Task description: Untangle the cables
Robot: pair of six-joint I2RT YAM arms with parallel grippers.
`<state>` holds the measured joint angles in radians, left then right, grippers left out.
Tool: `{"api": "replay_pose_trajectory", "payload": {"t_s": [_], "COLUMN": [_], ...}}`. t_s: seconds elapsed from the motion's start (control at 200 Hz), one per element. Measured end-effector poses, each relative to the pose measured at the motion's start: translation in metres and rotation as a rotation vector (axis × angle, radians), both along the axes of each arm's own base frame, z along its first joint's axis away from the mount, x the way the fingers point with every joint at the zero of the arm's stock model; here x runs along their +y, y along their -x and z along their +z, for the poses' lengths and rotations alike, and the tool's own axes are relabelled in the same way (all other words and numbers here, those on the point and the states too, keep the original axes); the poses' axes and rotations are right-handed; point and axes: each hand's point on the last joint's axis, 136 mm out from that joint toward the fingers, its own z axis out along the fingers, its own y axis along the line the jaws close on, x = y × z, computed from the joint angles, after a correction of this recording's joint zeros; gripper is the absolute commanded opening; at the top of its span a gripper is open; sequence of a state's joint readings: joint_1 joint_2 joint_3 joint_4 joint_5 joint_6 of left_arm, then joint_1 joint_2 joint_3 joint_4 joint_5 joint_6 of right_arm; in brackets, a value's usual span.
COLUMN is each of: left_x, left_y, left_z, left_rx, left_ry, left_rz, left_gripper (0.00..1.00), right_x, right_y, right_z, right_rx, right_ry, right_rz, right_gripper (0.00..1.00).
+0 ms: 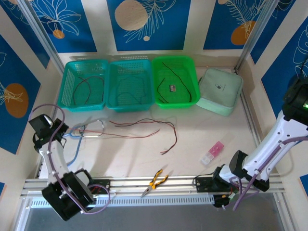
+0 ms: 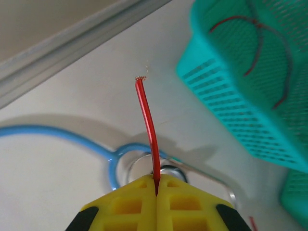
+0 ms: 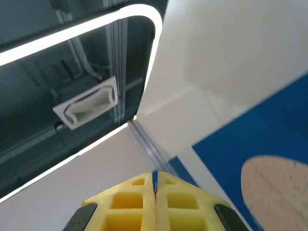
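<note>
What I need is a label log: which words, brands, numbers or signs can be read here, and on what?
No text here can be read.
On the mint-green case: a dark logo, too small to read.
On the small black tag in the green basket: pale marks, too small to read.

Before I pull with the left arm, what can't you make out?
Left wrist: the red wire vanishes between the pads of the shut left hand; its run behind them is hidden.
Top view: the table wires are too thin to show which crosses which.
Right wrist: a blue sliver between the pads of the shut right hand is too small to identify.
</note>
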<state>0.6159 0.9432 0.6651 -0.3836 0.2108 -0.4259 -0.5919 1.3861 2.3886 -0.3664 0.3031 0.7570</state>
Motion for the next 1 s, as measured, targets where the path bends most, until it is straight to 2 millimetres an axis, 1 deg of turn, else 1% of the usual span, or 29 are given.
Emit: {"api": "replay_pose_trajectory", "payload": {"t_s": [0.09,0.16,0.23,0.3,0.395,0.515,0.605,0.695,0.85,1.0], "left_x": [-0.010,-0.018,-0.027,-0.037,-0.049,-0.066,-0.078,-0.086,-0.097,-0.111], "left_y": [-0.007,-0.015,-0.022,-0.029,-0.039,-0.049,-0.049,-0.047,-0.045,-0.043], "left_z": [0.025,0.040,0.052,0.067,0.093,0.132,0.156,0.174,0.198,0.223], "left_rx": [-0.060,-0.102,-0.138,-0.171,-0.222,-0.294,-0.340,-0.373,-0.409,-0.449], "left_ry": [-0.001,0.017,0.042,0.066,0.071,0.044,0.018,-0.001,-0.020,-0.034], "left_rz": [-0.036,-0.065,-0.097,-0.128,-0.172,-0.233,-0.265,-0.280,-0.311,-0.352], "left_gripper": [0.00,0.00,0.00,0.00,0.00,0.00,0.00,0.00,0.00,0.00], "right_x": [0.006,0.014,0.024,0.038,0.065,0.105,0.132,0.152,0.173,0.179], "right_y": [-0.019,-0.034,-0.047,-0.058,-0.071,-0.086,-0.100,-0.115,-0.141,-0.163], "right_z": [-0.021,-0.036,-0.045,-0.050,-0.050,-0.037,-0.033,-0.035,-0.045,-0.048], "right_rx": [0.063,0.111,0.147,0.177,0.208,0.209,0.216,0.228,0.254,0.238], "right_ry": [-0.030,-0.044,-0.044,-0.035,-0.001,0.062,0.096,0.113,0.112,0.102], "right_rz": [0.071,0.126,0.177,0.237,0.339,0.485,0.575,0.646,0.724,0.751], "right_gripper": [0.00,0.00,0.00,0.00,0.00,0.00,0.00,0.00,0.00,0.00]}}
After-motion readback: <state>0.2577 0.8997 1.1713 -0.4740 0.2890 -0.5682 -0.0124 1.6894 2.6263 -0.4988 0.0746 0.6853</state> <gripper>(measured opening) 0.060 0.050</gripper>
